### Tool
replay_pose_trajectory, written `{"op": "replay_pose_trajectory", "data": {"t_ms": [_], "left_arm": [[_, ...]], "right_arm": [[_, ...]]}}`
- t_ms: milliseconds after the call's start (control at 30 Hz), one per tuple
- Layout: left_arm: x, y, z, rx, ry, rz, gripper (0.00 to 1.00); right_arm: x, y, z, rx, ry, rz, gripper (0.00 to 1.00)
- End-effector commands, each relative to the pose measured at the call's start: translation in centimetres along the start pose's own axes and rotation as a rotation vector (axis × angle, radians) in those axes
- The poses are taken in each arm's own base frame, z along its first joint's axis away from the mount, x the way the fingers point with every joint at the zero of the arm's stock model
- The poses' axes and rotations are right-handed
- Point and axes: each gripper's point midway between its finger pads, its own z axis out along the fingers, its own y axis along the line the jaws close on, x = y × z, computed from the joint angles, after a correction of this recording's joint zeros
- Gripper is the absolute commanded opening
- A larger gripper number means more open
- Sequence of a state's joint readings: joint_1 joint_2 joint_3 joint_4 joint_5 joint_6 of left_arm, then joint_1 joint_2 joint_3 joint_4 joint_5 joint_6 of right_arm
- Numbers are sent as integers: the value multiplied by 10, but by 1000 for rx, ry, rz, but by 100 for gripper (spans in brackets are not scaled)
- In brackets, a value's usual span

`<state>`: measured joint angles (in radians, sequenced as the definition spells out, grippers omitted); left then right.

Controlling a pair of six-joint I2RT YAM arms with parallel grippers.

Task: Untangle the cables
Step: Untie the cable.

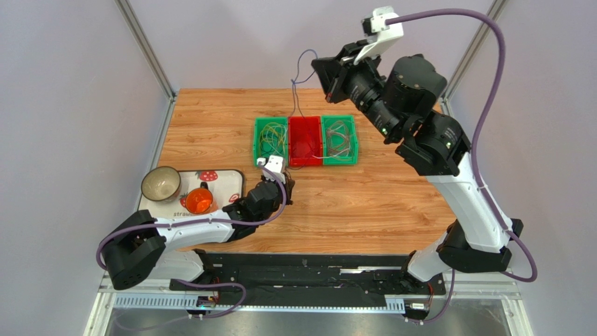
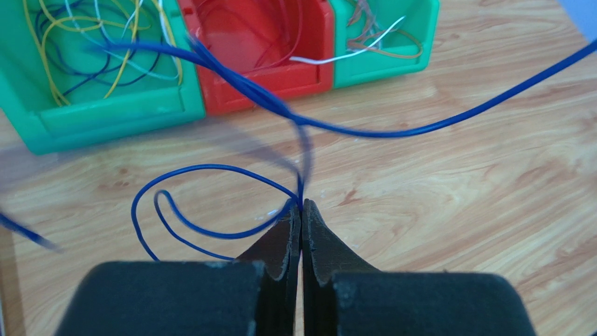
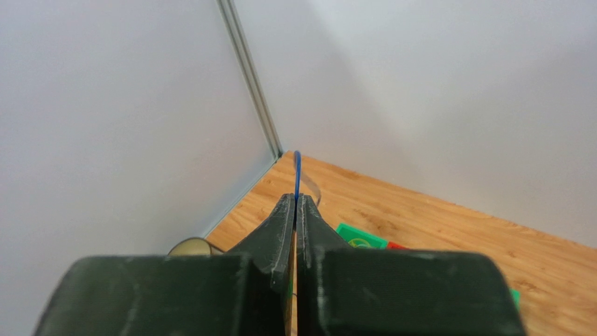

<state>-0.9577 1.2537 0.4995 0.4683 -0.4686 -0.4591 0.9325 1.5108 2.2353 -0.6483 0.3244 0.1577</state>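
The left gripper (image 2: 301, 208) pinches a blue cable (image 2: 210, 166) at its fingertips. The right gripper (image 3: 295, 204), high up, also pinches blue cable.

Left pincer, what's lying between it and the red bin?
Bare wooden table, crossed only by the blue cable that the left pincer pinches, up to the red bin; the left wrist view shows it.

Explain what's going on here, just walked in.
Two arms are untangling cables. The left gripper is shut on a blue cable low over the table, just in front of the bins. The right gripper is raised high near the far edge and is also shut on a blue strand, seemingly the same cable stretched between them. More loose cables lie tangled in the green bin.
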Motion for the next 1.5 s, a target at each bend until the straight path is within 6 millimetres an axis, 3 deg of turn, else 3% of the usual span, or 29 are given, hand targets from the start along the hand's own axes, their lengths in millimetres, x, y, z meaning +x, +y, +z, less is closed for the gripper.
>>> {"op": "replay_pose_trajectory", "data": {"t_ms": [0,167,467,667,767,800,867,900,967,1000,1067,1100,1133,1200,1333,1400,1467], "left_arm": [[25,24,4,-84,79,-21,0],[44,30,11,-93,147,-50,0],[55,38,15,-138,202,-32,0],[47,23,12,-70,216,-44,0],[36,14,7,-46,245,-36,0],[22,8,6,-32,229,-46,0],[21,9,-2,-42,267,-34,0],[4,5,-6,-35,242,-47,0],[5,13,-19,-67,291,-22,0],[-12,10,-26,-64,266,-31,0],[-14,20,-41,-95,303,-1,0],[-29,19,-50,-80,277,7,0],[-27,26,-60,-99,306,31,0],[-46,31,-76,-102,276,42,0],[-59,58,-111,-199,283,45,0],[-72,45,-123,-124,263,-12,0],[-75,46,-137,-124,284,-29,0]], "right_arm": [[-63,-21,-21,99,-177,-19,0],[-92,-32,-37,145,-268,-27,0],[-98,-49,-48,222,-297,-76,0],[-80,-62,-40,289,-263,-118,0],[-66,-68,-32,308,-235,-122,0],[-64,-71,-31,318,-232,-121,0],[-56,-73,-25,314,-218,-119,0],[-51,-75,-20,319,-207,-117,0],[-46,-77,-15,314,-197,-115,0],[-41,-81,-10,325,-186,-112,0],[-36,-81,-4,314,-176,-118,0],[-32,-83,1,318,-164,-125,0],[-29,-81,5,308,-162,-102,0],[-25,-83,10,310,-152,-106,0],[-12,-85,28,309,-124,-111,0],[-8,-87,34,313,-116,-115,0],[-2,-90,42,319,-105,-115,0]]}}
